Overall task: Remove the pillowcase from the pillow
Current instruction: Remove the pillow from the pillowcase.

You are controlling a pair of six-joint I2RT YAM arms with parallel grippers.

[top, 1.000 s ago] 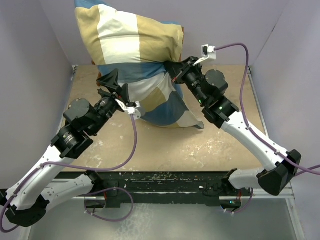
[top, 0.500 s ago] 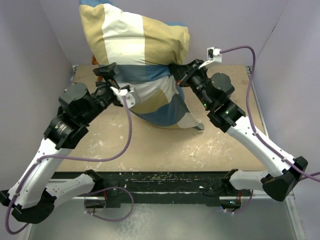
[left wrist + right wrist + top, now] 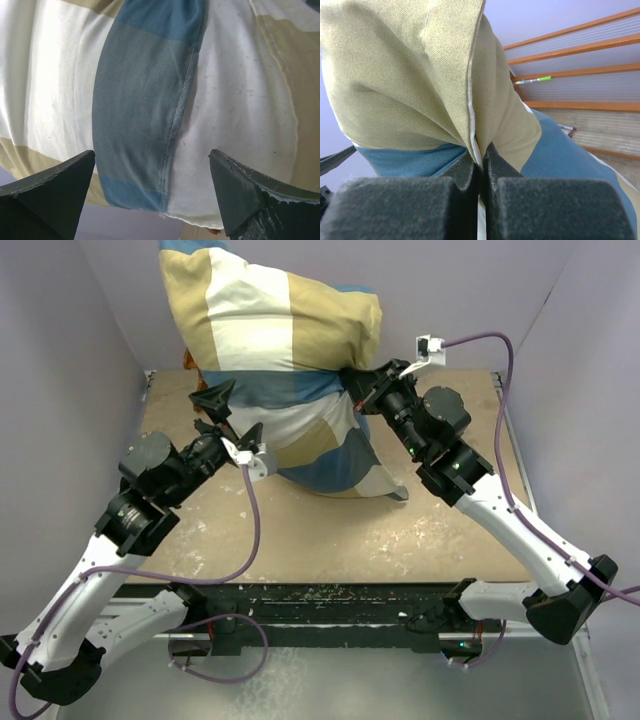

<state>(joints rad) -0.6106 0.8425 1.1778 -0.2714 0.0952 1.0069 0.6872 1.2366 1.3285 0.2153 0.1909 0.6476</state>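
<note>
Black jaws spread wide, the left gripper (image 3: pixel 228 415) holds nothing, just short of the blue hem (image 3: pixel 150 100); the right gripper (image 3: pixel 481 160) pinches a tan fold (image 3: pixel 435 90). Beyond, the pillowcase (image 3: pixel 280 330) stands upright on the table (image 3: pixel 300 540), pillow hidden inside. Best, I judge: left clamps only hem cloth, not stuffing.

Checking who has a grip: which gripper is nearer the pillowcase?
Right. The right gripper is shut on a fold of the pillowcase at its right side; the left gripper hangs open beside its left side.
</note>
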